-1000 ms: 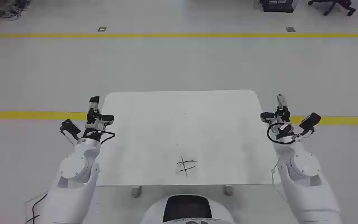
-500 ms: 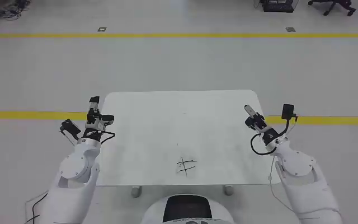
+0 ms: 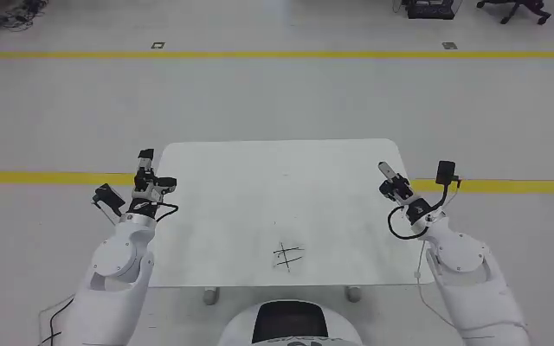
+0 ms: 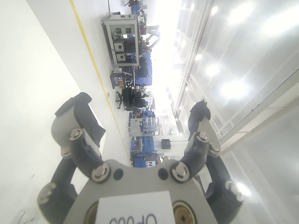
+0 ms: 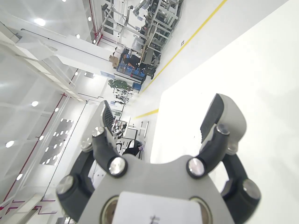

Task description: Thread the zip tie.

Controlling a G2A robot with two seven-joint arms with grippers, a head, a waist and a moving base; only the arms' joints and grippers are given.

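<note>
Top view, item one: zip tie (image 3: 287, 255), lying flat on the white worktop (image 3: 277, 182), close to the near edge and roughly midway along it, well apart from both arms. It reads to me as a few thin dark strands crossing one another in a small hash shape. I cannot tell whether that is one tie folded over itself or several laid across each other, and head and tail are too small to pick out. No closed loop is evident. Item two: left pincer (image 3: 145, 156), just outside the worktop's left edge, towards the far corner; its wrist view shows both fingers (image 4: 77, 115) spread wide with nothing between them. Item three: right pincer (image 3: 383, 168), over the worktop's right margin and angled inward; its wrist view likewise shows the fingers (image 5: 215, 115) parted and bare. Status, as I judge it: threading not begun, nothing gripped, neither arm near the tie. Outstanding: lift the tie off the worktop, get one pincer on the head end and the other on the tail, line the tip up with the slot, and feed it through. I expect the strands to be thin, flat and springy, awkward to lift from a smooth surface.
</note>
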